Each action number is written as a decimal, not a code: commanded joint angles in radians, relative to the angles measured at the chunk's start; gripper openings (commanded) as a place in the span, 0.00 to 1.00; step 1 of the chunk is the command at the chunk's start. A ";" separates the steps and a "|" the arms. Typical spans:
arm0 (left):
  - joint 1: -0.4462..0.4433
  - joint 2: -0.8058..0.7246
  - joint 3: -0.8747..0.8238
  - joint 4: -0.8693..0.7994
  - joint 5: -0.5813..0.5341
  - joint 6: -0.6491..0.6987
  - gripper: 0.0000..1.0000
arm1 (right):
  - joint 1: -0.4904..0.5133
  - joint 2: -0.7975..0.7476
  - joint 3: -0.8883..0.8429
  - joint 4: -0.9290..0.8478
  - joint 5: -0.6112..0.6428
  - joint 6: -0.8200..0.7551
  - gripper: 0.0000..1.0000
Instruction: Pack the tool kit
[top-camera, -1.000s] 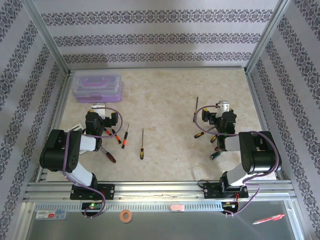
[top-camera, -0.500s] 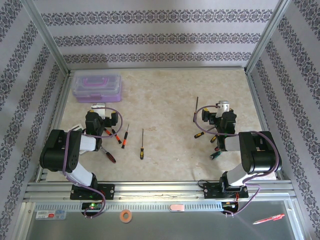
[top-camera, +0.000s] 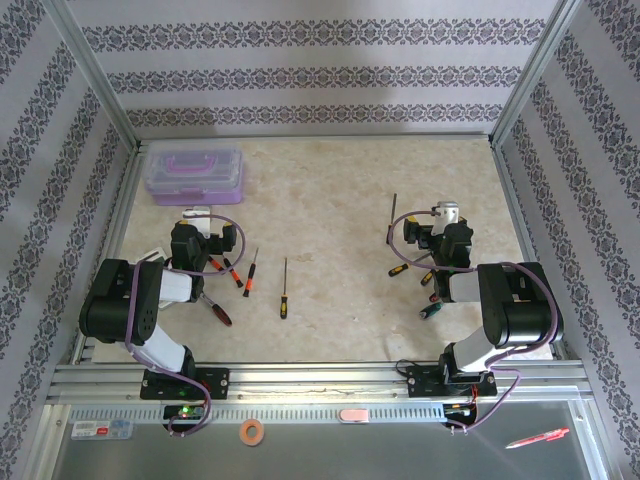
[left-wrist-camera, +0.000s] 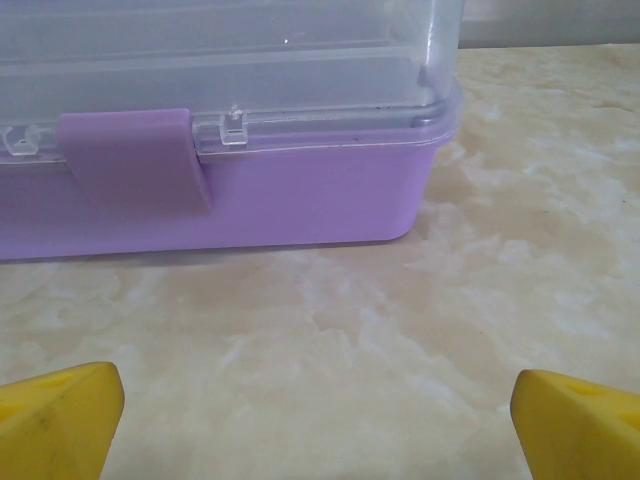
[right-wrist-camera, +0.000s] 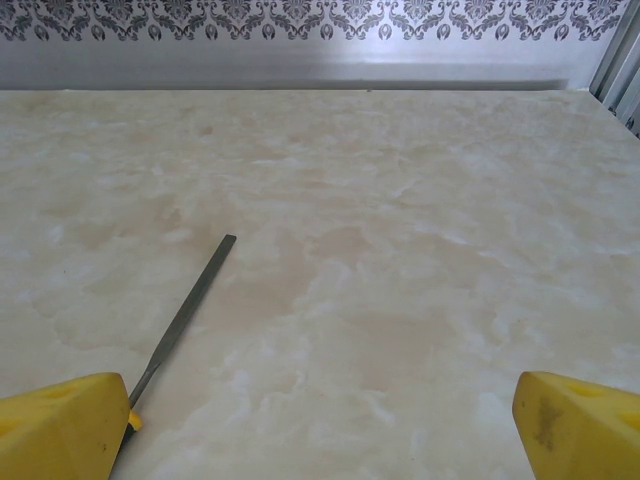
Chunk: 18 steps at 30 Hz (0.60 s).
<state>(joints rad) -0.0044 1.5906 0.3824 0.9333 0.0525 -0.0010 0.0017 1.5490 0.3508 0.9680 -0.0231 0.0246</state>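
Plainly, the left fingers (left-wrist-camera: 60, 415) are held wide apart, and nothing is gripped between their yellow tips; bare bench (left-wrist-camera: 330, 330) is seen between them. Just beyond them the lilac case (left-wrist-camera: 300, 200) is seen shut, its clear lid down and a purple clasp (left-wrist-camera: 135, 160) folded over the lower half. From above, the case is found near the far left corner of the bench. The right fingers (right-wrist-camera: 570, 420) are likewise spread fully, and nothing is held. A thin grey tool shaft (right-wrist-camera: 185, 315) is laid flat on the bench, slanting away from one tip. From above, a few orange-handled screwdrivers (top-camera: 250, 272) are seen loose beside the left arm, a lone screwdriver (top-camera: 285, 288) lies between the arms, and yellow-handled tools (top-camera: 400, 268) are scattered by the right arm, all well apart from the case.
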 joint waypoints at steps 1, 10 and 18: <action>0.014 -0.001 0.009 0.005 -0.021 -0.006 0.99 | -0.012 -0.007 0.020 0.011 -0.028 0.020 0.98; 0.014 -0.073 0.010 -0.057 -0.025 -0.007 0.99 | 0.000 -0.050 0.024 -0.029 0.048 0.024 0.98; 0.014 -0.267 0.055 -0.274 -0.057 -0.010 0.99 | 0.009 -0.242 0.099 -0.330 0.078 0.015 0.98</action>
<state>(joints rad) -0.0044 1.3827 0.4030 0.7624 0.0143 -0.0021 0.0025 1.3666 0.3969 0.7765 0.0296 0.0307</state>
